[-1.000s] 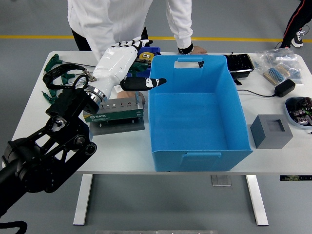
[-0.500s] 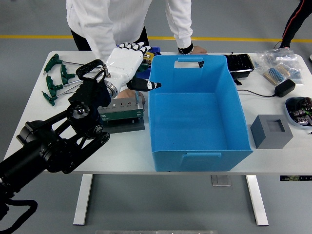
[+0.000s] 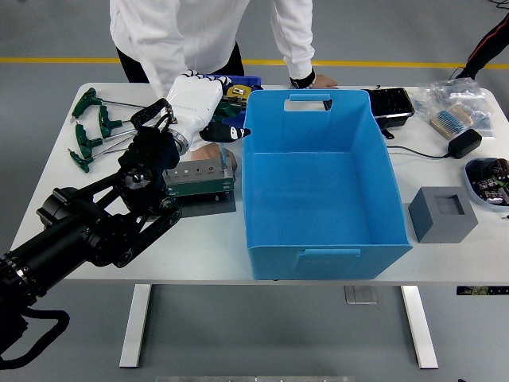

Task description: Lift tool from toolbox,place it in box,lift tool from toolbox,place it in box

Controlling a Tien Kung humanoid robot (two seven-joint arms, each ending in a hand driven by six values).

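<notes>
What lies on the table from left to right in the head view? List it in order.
Green-handled tools → left hand over the toolbox → blue box → grey block → dark tray of parts at the right edge.

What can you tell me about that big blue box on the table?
The blue box looks like a plastic crate, open at the top and seemingly empty inside. Cut-out handle slots show in its near and far walls. It stands upright mid-table, just right of the toolbox. The robot's white left hand is beside its far left corner.
</notes>
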